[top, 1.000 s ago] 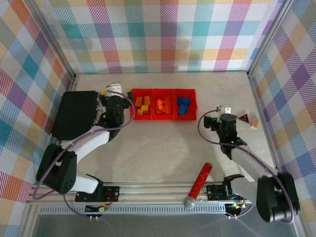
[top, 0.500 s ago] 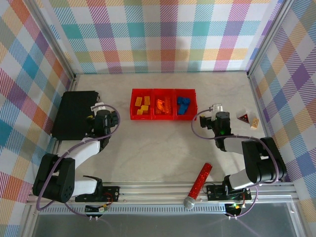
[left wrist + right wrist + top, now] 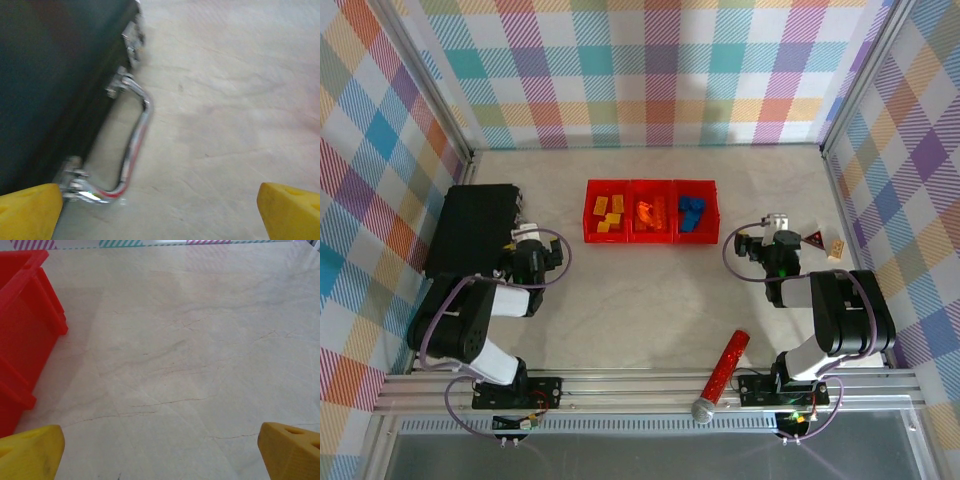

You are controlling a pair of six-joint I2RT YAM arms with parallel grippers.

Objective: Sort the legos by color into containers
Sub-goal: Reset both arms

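You are looking down at three red containers sitting in a row near the middle of the bench. The legos are lying inside them: yellow ones in the left bin, orange in the middle bin and blue in the right bin. They are too small from up here to count well.

Your left fingers are standing wide open and holding nothing. Just their yellow tips are showing, cut off at the bottom corners of the left wrist view. Past them the black case is sitting on the bench with its shiny handle. That picture is blurry, so the small metal bits on the case are hard to make out; they are probably latches.

Your right fingers are standing wide open and empty too, with their yellow tips peeking in at the bottom corners. One red container is poking in at the left edge there, mostly cut off, so its inside is hiding from you.

From above, the left arm is ending just beside the black case. The right arm is ending near a dark triangle piece and a small tan block. A red sparkly stick is lying near the front rail.
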